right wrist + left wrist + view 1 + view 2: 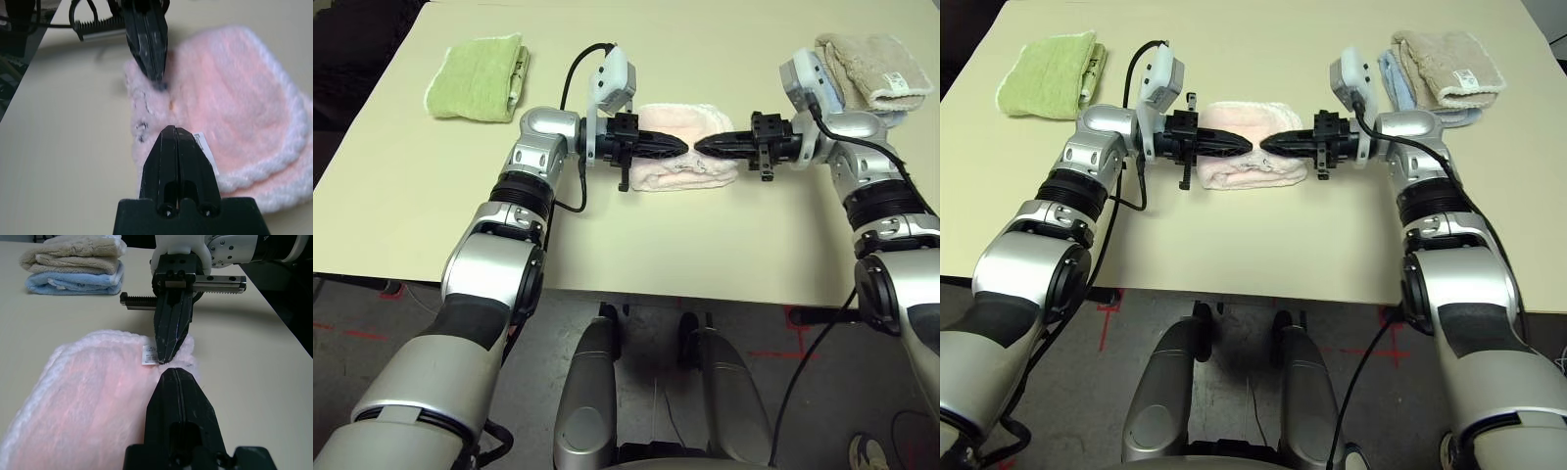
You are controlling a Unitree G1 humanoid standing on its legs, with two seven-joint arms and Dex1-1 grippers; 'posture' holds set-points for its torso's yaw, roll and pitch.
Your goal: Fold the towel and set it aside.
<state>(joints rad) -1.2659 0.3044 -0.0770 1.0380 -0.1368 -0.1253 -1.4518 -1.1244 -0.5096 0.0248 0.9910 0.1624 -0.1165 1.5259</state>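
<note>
Cream tabletop [705, 245] spans the work area, with dark floor showing along its near edge. Nearest on the surface, at centre, lies the towel [690, 174], pale pink with white scalloped trim, already folded into a compact bundle and lying flat. A small white label [150, 355] sits on its upper layer.

Both grippers are level over the towel and point at each other. The left gripper [677, 147] enters from the left, its two black fingers pressed together with nothing between them. The right gripper [701, 148] enters from the right, fingers likewise pressed together and empty. The two tips stand just apart, almost meeting above the towel's middle. Whether either tip touches the cloth cannot be told.

Farther back at the left corner rests a folded green towel [478, 77], well apart from the pink one. At the far right, a beige towel [875, 69] lies stacked on a light-blue towel [73, 283].
</note>
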